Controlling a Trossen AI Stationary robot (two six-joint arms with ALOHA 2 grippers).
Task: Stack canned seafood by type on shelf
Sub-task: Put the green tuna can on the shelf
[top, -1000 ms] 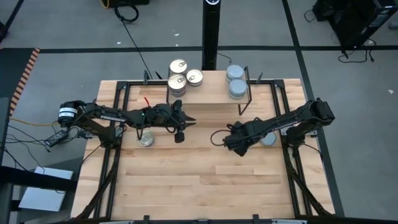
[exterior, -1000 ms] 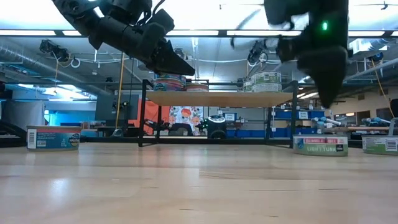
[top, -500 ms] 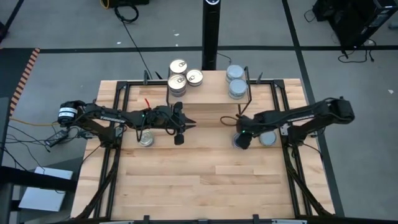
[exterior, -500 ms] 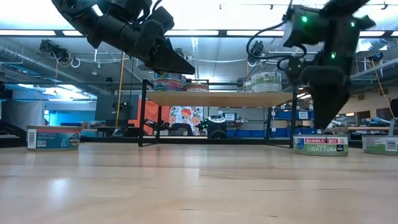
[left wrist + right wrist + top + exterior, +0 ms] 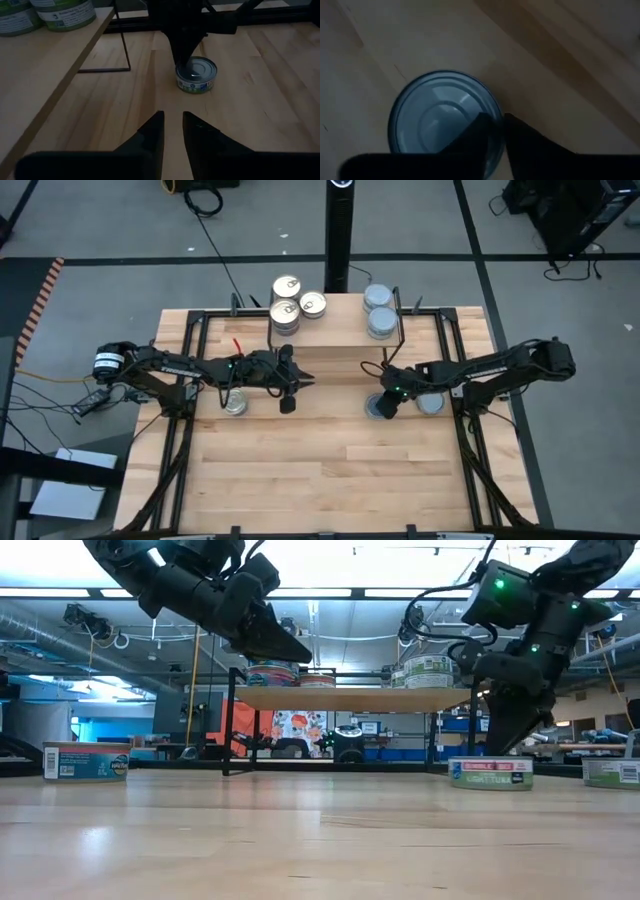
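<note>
Pinching the rim of a blue-grey tin (image 5: 445, 117), right pincer (image 5: 492, 131), fingers nearly together.

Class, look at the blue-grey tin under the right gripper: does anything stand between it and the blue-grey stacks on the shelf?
The tin lies on the table before the shelf, just left of its black front leg. Otherwise nothing visible blocks the way to the blue-grey stacks. The right gripper is at its rim.

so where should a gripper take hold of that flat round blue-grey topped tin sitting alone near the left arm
Probably the curved side wall of the flat round blue-grey topped tin, from straight above, fingers straddling its width: it sits upright on the slatted wooden tabletop with open space around it.
</note>
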